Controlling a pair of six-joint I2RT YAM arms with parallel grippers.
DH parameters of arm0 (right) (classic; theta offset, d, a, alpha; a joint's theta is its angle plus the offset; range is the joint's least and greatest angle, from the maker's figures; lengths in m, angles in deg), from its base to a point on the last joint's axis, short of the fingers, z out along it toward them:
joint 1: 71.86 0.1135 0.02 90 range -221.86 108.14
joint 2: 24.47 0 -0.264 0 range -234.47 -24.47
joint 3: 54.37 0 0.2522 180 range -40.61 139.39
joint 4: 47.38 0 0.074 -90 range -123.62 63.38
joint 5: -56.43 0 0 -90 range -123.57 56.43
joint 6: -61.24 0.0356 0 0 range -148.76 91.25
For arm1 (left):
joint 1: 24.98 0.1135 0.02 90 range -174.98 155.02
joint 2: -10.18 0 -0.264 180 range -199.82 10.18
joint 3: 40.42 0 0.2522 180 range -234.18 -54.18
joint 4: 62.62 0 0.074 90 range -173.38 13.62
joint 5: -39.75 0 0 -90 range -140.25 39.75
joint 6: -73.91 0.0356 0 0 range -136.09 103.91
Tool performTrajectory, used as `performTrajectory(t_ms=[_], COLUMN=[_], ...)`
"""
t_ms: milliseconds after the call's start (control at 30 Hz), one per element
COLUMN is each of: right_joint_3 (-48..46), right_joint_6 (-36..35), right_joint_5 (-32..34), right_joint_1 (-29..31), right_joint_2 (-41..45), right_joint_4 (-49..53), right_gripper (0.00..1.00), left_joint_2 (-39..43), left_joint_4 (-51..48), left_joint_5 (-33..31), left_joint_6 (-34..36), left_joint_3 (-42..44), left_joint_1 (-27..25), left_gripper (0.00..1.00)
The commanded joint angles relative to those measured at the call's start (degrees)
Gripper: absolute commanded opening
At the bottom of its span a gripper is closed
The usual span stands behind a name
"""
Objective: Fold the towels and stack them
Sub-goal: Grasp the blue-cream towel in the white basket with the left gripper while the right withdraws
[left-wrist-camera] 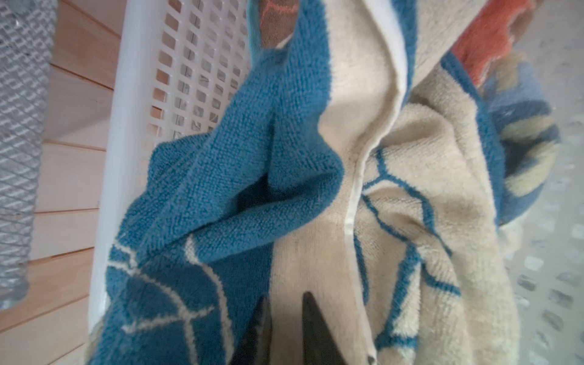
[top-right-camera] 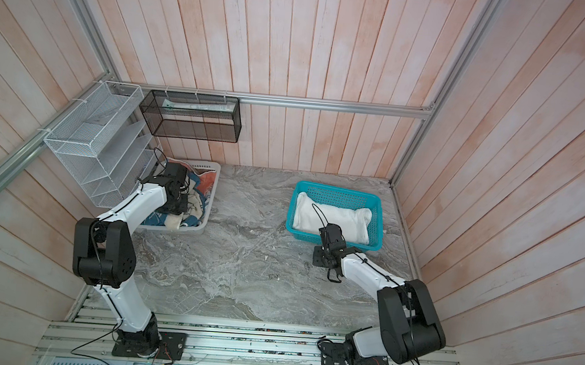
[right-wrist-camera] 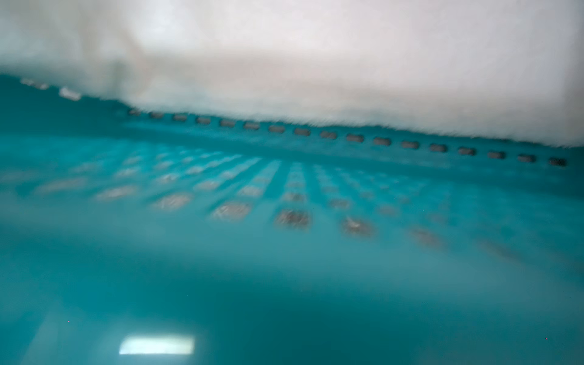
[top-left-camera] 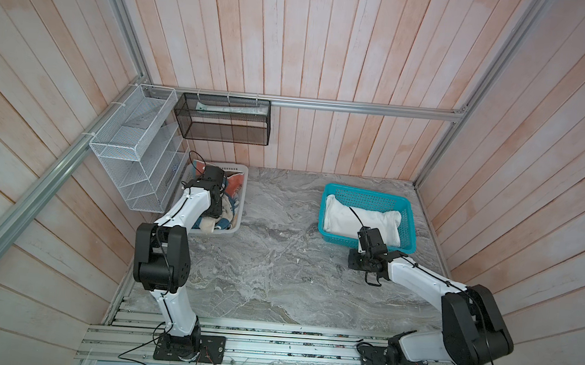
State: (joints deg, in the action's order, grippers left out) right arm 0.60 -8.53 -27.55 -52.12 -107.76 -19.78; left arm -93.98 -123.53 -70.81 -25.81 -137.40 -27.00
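Observation:
A white plastic basket [top-left-camera: 218, 233] at the back left holds crumpled towels. My left gripper [left-wrist-camera: 286, 303] reaches down into it and is shut on a cream fold of the blue-cream towel [left-wrist-camera: 252, 158]; cloth fills the gap between its dark fingertips [left-wrist-camera: 311, 316]. A coral-orange towel [top-left-camera: 236, 184] lies at the basket's far end. The white towel [top-left-camera: 353, 217] lies folded in the teal basket [top-left-camera: 367, 196] at the back right. My right gripper [top-left-camera: 366, 233] hangs over that basket's near rim; its fingers are hidden. In the right wrist view only blurred teal basket [right-wrist-camera: 284, 252] and white towel [right-wrist-camera: 316, 57] show.
A white wire rack [top-left-camera: 131, 147] and a black mesh basket [top-left-camera: 222, 119] hang on the walls at the back left, close above the white basket. The grey marble tabletop [top-left-camera: 277, 261] stretches between the two baskets. Wooden walls close in three sides.

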Motion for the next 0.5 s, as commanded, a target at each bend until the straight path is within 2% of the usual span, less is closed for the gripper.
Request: performTrajectory(t_ms=[0,233,267,333,367,400,467], right_joint_3=[4.79,15.77,17.18,19.46,20.54,21.19,21.05], right_joint_6=[-5.05,-9.83,-9.86,-9.69,-9.60,-9.59,-9.14], right_joint_5=[-0.72,-2.13,-2.28,-3.44,-4.01,-5.03,-8.19], right_joint_1=[-4.53,-10.34,-10.91,-11.69,-11.75,-11.75,-11.66], right_joint_2=[-3.95,-13.92,-14.98,-16.56,-16.97,-17.00,-15.75], right_joint_4=[-4.99,-4.29,-3.95,-3.11,-2.27,-1.72,-1.02], right_gripper=[0.27,0.26,0.26,0.26,0.25,0.25,0.26], left_joint_2=[3.53,12.64,13.89,16.05,16.94,17.39,18.28], left_joint_4=[0.34,-2.55,-2.96,-4.21,-4.60,-4.70,-3.45], left_joint_5=[2.70,3.37,2.41,1.48,2.58,3.85,6.96], left_joint_6=[1.26,1.43,0.16,-2.42,-3.73,-4.86,-5.94], left_joint_3=[0.43,-3.95,-3.76,-2.74,-1.80,-0.81,2.40], left_joint_1=[0.18,0.17,0.32,0.96,1.89,2.89,5.09], left_gripper=[0.00,0.00,0.07,0.47,0.61,0.67,0.71])
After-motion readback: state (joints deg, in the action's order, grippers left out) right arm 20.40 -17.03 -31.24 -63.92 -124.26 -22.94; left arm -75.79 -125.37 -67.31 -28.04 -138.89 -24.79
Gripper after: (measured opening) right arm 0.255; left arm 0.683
